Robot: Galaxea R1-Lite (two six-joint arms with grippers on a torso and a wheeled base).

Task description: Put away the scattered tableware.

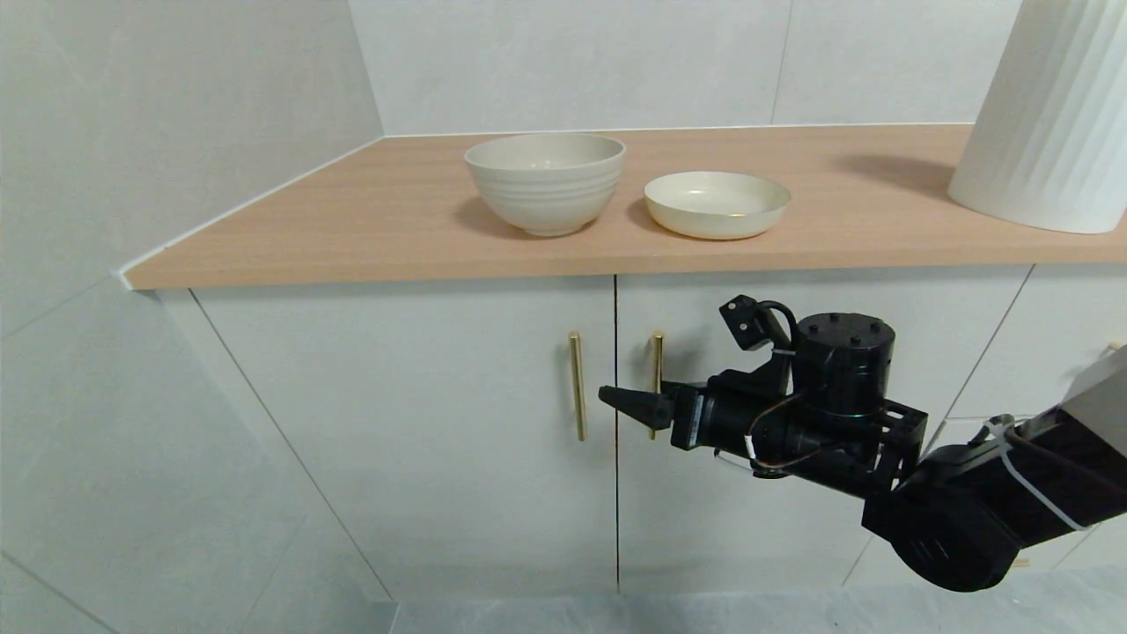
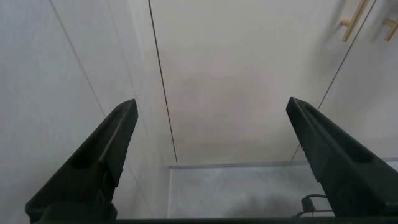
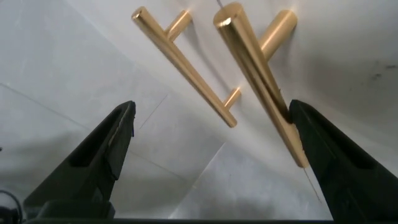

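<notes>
The right tool [image 1: 627,403] holds its two fingers wide apart, gripping nothing, below the light wooden bench [image 1: 352,231] and close to the two slim brass bar handles [image 3: 261,81] on two white cabinet doors [image 1: 423,423]. The left tool [image 2: 211,162] is also spread and faces a door low under the bench. Two tableware pieces stand on the bench: one deep ribbed cream bowl [image 1: 545,180] and, just beside it, one shallow cream dish [image 1: 717,203]. One tall white ribbed vessel [image 1: 1048,114] stands at the bench's right end.

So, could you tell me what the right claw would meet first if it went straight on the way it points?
Most likely the nearer gold handle, just ahead of the open right claw; depth is unclear.
</notes>
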